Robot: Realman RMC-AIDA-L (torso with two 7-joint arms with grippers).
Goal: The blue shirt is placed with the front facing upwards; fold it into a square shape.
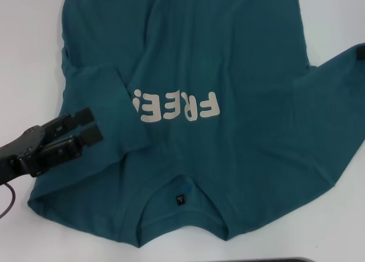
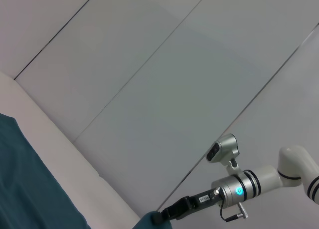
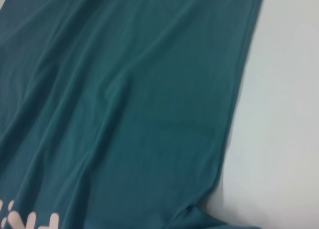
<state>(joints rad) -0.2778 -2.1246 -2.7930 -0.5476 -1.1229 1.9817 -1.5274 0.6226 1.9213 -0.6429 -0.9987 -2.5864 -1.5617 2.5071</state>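
On left wrist view only, right gripper [image 2: 159,216] pinching blue shirt [image 1: 228,62]

**White surface, pale panelled backdrop**

A plain white surface [image 1: 28,56] shows around the shirt in the head view, evenly lit, without hard shadows. Beyond its edge, the left wrist view shows pale grey panels [image 2: 164,89] crossed by thin dark seams.

The blue shirt [image 1: 228,73] spread before me is a dark teal-blue, plain apart from off-white "FREE" lettering [image 1: 177,107] across the chest and a small black neck tag [image 1: 181,200] at the near collar. The table [image 1: 25,56] around it is white. My left gripper [image 1: 85,128] is black, and my right arm [image 2: 259,181], seen from my left wrist, is white with black bands and a small blue light.
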